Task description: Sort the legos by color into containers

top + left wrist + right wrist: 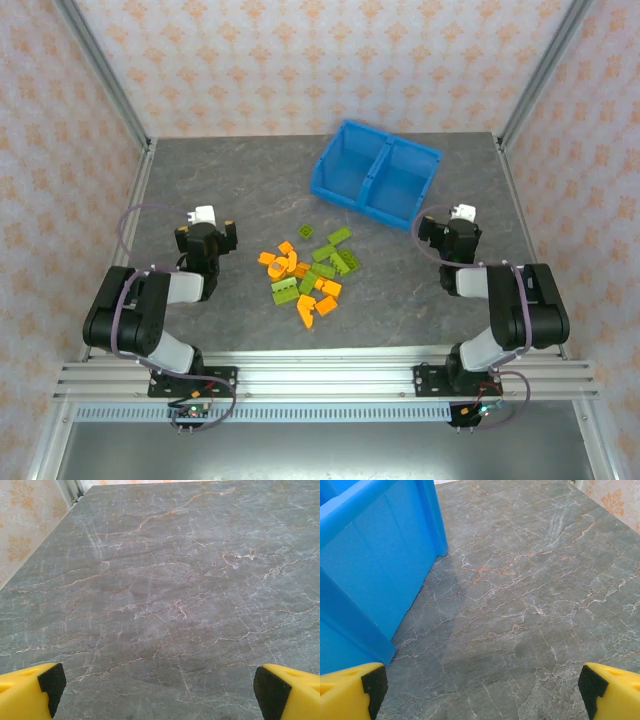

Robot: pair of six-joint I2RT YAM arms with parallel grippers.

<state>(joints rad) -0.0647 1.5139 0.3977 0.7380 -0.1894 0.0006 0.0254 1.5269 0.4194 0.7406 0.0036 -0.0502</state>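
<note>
Lying on grey veined table (pixel 250 180), legos (pixel 308 285), floral walls (pixel 300 60), perhaps wallpaper.

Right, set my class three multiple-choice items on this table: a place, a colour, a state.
1. Where do the legos lie? A against the back wall; B in the middle of the table; C under the right arm.
2. Their colours? A red and blue; B orange and green; C white and black.
3. The left pincer is: A open, empty; B shut on a brick; C shut, empty.
Key: B, the pile sits mid-tabletop; B, both colours show from above; A, its fingertips stand far apart over bare table.
</note>
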